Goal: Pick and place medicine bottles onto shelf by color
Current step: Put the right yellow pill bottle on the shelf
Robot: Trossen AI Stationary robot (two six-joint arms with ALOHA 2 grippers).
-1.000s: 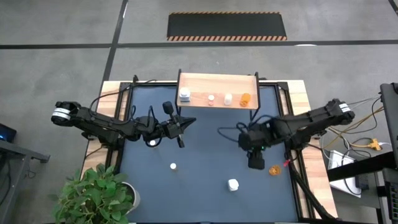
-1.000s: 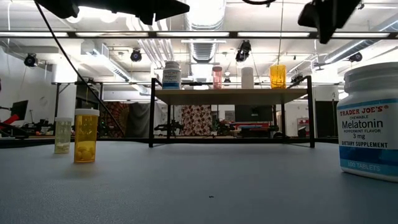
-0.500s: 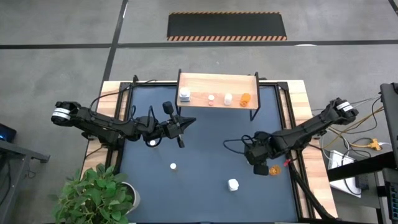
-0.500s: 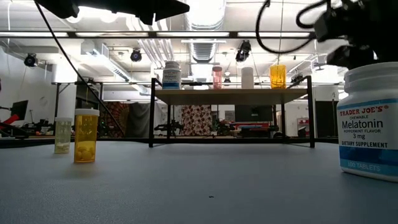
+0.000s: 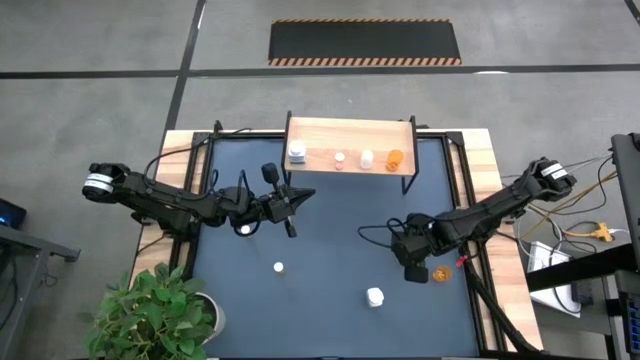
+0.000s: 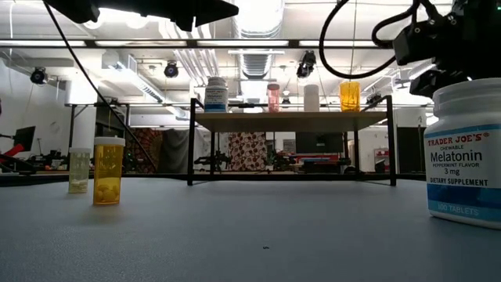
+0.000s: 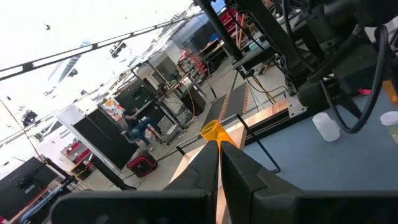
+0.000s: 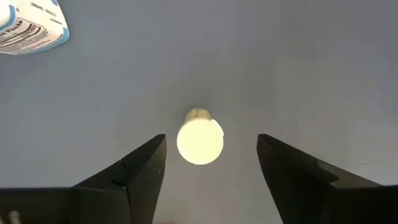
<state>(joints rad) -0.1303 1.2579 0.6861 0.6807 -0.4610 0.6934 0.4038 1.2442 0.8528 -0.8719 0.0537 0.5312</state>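
Note:
My right gripper [image 8: 211, 138] is open and points down at the table. Its fingers stand on either side of a small bottle [image 8: 200, 142] with a round pale top, without touching it. In the high view this gripper [image 5: 413, 267] sits beside the orange bottle [image 5: 440, 272] near the table's right edge. The white Melatonin bottle [image 5: 375, 296] stands upright nearer the near edge. An amber bottle [image 6: 108, 171] and a pale one [image 6: 78, 170] stand on the mat's left half. My left gripper [image 5: 293, 199] is shut and hovers over the left half. The wooden shelf [image 5: 350, 133] carries several bottles.
The shelf stands on thin black legs [image 6: 191, 141] at the mat's far edge, with white bottles [image 5: 297, 153] to its left and an orange one [image 5: 394, 158] to its right. A potted plant [image 5: 160, 310] sits at the near left corner. Cables trail off the table's right side.
My right gripper has come down toward the table and shifted toward the near edge, ending beside the orange bottle. In the low view it has dropped from the top edge to just above the Melatonin bottle. No bottle has moved.

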